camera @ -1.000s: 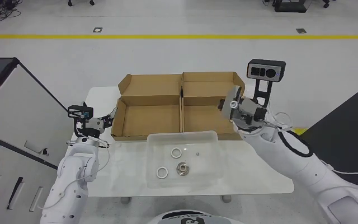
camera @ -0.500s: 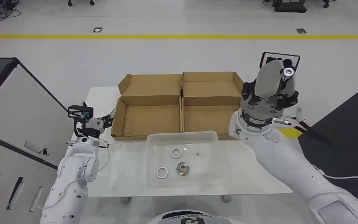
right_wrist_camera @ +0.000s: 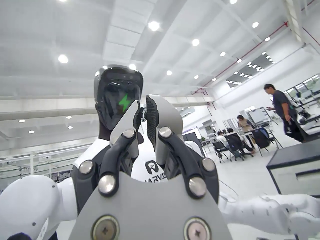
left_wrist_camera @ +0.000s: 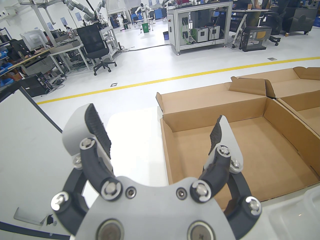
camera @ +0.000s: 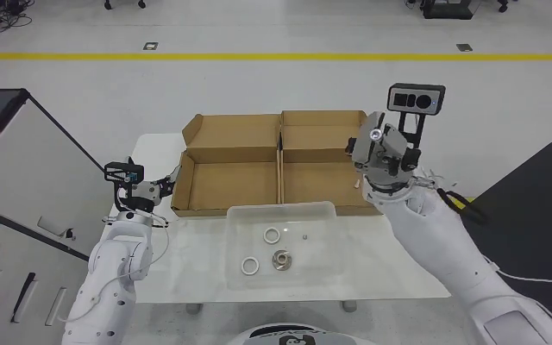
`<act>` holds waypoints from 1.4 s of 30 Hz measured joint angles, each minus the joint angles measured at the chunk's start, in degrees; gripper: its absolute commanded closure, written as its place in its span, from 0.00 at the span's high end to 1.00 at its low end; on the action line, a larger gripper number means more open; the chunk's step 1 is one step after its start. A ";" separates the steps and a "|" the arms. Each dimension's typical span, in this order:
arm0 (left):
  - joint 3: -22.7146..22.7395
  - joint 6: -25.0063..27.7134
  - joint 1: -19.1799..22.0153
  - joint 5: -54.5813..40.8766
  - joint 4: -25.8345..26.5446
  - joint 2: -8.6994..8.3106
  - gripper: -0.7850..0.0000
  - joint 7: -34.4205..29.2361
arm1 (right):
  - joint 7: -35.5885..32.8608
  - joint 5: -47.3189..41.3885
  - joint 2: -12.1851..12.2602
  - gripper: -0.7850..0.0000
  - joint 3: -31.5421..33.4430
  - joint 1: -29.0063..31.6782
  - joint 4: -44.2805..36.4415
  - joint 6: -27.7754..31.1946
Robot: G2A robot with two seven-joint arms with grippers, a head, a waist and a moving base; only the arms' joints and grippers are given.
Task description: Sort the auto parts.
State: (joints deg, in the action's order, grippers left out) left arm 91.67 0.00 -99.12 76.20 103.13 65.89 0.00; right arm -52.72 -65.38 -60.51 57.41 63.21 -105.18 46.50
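Top view: right gripper [right_wrist_camera: 143, 106], jaws pinching a small threaded part [right_wrist_camera: 143, 114], hangs above the cardboard boxes [camera: 233, 185]; left gripper [left_wrist_camera: 155, 114], jaws wide open, sits beside them.

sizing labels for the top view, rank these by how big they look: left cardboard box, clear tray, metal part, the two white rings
1. left cardboard box, flap included, barely ahead of
2. clear tray; too close to be sure
3. metal part, slightly larger than
4. the two white rings, alike
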 measured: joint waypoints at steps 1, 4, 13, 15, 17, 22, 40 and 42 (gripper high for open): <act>0.00 0.00 0.00 0.00 0.00 0.00 1.00 0.00 | 0.43 1.90 0.01 0.00 0.60 0.21 -0.18 -0.76; 0.00 0.00 0.00 0.00 0.00 0.00 1.00 0.00 | 1.23 5.41 0.00 0.00 1.82 0.77 -0.77 -2.12; 0.00 0.00 0.00 0.00 0.00 0.00 1.00 0.00 | 1.23 -6.64 -1.80 0.00 1.20 3.45 -2.97 1.69; 0.00 0.00 0.00 0.00 0.00 0.00 1.00 0.00 | 0.15 -9.23 -2.27 0.00 1.12 3.53 -2.82 2.14; 0.00 0.00 0.00 0.00 0.00 0.00 1.00 0.00 | -0.85 -11.10 -2.71 0.00 1.16 3.57 -2.51 2.46; 0.00 0.00 0.00 0.00 0.00 0.00 1.00 0.00 | -2.91 -9.68 -3.33 0.00 2.12 3.36 -1.02 1.86; 0.00 0.00 0.00 0.00 0.00 0.00 1.00 0.00 | -3.84 13.37 -3.35 0.00 8.08 3.50 -1.30 -8.41; 0.00 0.00 0.00 0.00 0.00 0.00 1.00 0.00 | -3.64 13.74 -3.41 0.00 8.33 3.85 -1.67 -8.60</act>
State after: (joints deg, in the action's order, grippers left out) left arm 91.67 0.00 -99.12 76.20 103.13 65.89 0.00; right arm -56.36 -51.63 -63.91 65.74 67.06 -106.86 37.90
